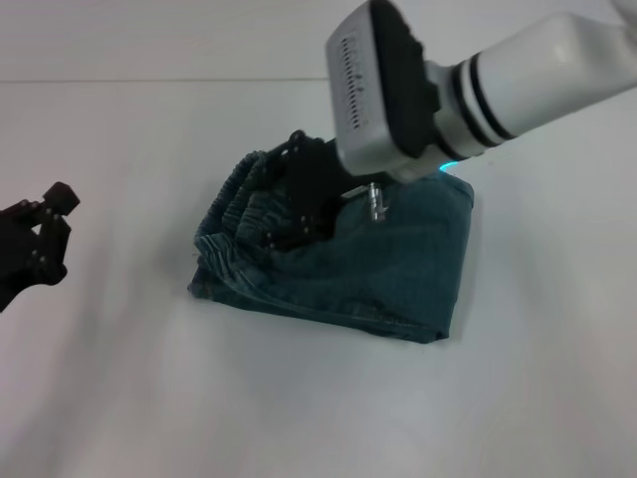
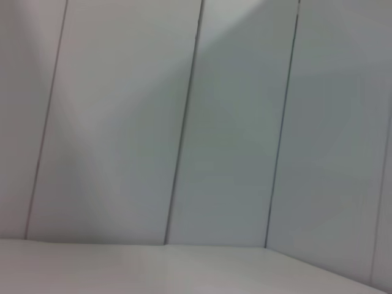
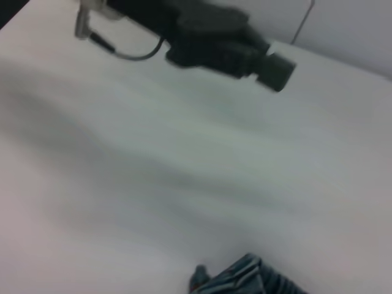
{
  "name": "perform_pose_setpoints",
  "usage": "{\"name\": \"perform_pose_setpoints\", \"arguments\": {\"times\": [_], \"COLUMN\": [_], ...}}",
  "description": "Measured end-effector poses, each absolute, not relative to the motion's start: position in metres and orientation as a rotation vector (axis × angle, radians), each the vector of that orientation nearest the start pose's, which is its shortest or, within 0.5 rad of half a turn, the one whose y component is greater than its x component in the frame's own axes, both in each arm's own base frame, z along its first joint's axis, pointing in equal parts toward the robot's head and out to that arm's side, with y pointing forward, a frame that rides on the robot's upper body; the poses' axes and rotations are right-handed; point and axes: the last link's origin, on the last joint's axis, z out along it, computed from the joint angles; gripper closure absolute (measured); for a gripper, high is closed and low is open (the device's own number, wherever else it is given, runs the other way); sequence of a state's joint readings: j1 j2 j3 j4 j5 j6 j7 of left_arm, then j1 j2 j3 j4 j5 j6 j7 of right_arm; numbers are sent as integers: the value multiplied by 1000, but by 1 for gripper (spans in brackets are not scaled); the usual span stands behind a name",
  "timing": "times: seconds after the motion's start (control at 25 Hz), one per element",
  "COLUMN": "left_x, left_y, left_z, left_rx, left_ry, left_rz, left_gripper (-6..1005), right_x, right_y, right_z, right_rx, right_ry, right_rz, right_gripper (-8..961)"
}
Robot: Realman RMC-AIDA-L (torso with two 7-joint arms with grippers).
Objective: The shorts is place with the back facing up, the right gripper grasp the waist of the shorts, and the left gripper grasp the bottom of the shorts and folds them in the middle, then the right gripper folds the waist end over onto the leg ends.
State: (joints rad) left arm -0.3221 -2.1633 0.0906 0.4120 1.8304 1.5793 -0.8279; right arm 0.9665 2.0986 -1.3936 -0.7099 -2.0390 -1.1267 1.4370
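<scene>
bare table [image 1: 299, 398] all around, folded shorts [image 1: 398, 269] central

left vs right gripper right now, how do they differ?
The right gripper is above the ruffled waist end of the folded shorts; the left gripper is off at the table's left edge, clear of any cloth. The right arm reaches across the middle; the left is pulled back. Both are black claws.

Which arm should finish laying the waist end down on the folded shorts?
The right. The right gripper is already over the ruffled waistband of the shorts, while the left gripper sits off the cloth at the table's left edge.
</scene>
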Motion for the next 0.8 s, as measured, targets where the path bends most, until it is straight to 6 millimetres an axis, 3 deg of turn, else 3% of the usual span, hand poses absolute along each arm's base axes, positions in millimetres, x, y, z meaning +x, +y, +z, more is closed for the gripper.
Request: {"name": "perform_pose_setpoints", "arguments": {"times": [0.12,0.2,0.32,0.36,0.4,0.56,0.8], "left_x": [-335,-334,-332,-332,-331,-324,-314], "left_y": [264,264,264,264,263,266,268], "left_z": [11,10,3,3,0,-7,-4], "left_rx": [-1978,-2017,-2103,-2103,-2138,-2345,-2561], "left_ry": [-591,-605,-653,-653,-659,-735,-760], "left_rz": [-964,-962,-951,-951,-943,-884,-836], "left_gripper": [987,987,986,985,985,878,648], "right_x": [98,106,129,147,147,194,244], "right_y": [401,397,391,383,383,355,308], "right_z": [-79,-69,-52,-42,-42,-22,-13], "right_rx": [-2940,-2929,-2891,-2862,-2862,-2755,-2650], "right_ry": [-331,-244,-70,49,49,237,318], "right_rz": [92,174,313,421,421,651,782], "right_gripper": [476,378,232,199,166,34,35]}}
